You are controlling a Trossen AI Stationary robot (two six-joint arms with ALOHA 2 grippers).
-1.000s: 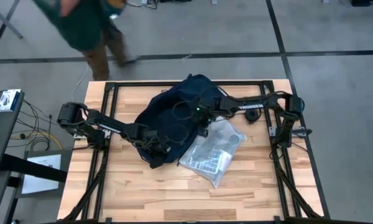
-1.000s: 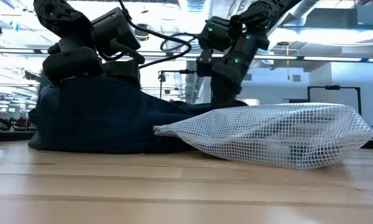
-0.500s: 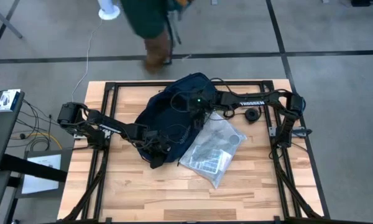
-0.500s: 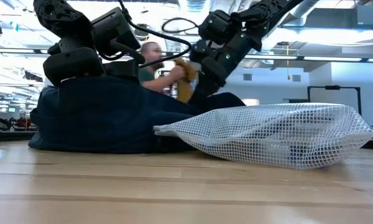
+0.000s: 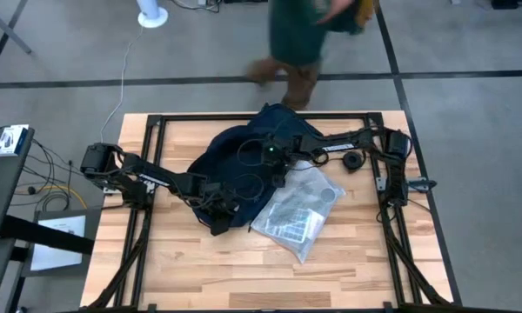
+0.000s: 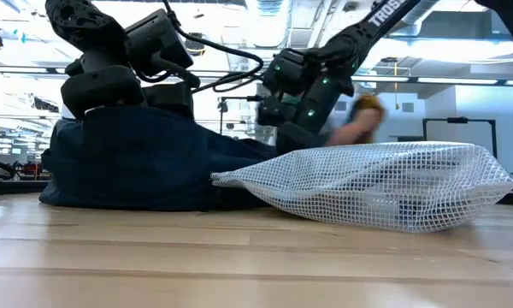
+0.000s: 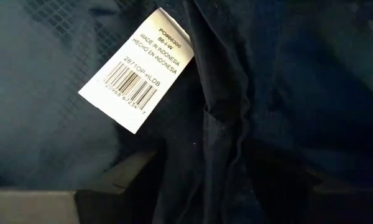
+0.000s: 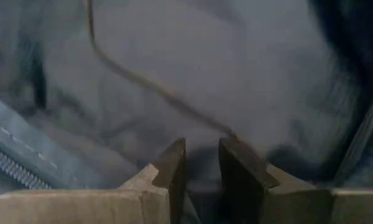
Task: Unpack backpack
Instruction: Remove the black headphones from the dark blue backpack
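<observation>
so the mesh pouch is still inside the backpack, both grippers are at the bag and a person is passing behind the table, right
Not quite. The mesh pouch is not inside the backpack: the high view shows it lying on the table beside the bag, toward the right arm's side. The rest holds: the left gripper and right gripper are both at the bag, and a person is passing behind the table.

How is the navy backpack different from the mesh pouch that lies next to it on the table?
The backpack is dark navy, opaque fabric; the mesh pouch is pale, see-through netting, so its contents show faintly. The backpack is the bigger, taller heap; the pouch is smaller and lies lower. Both arms are at the backpack, the left gripper and the right gripper; neither touches the pouch. Both are soft and rest on the wooden table, side by side.
</observation>
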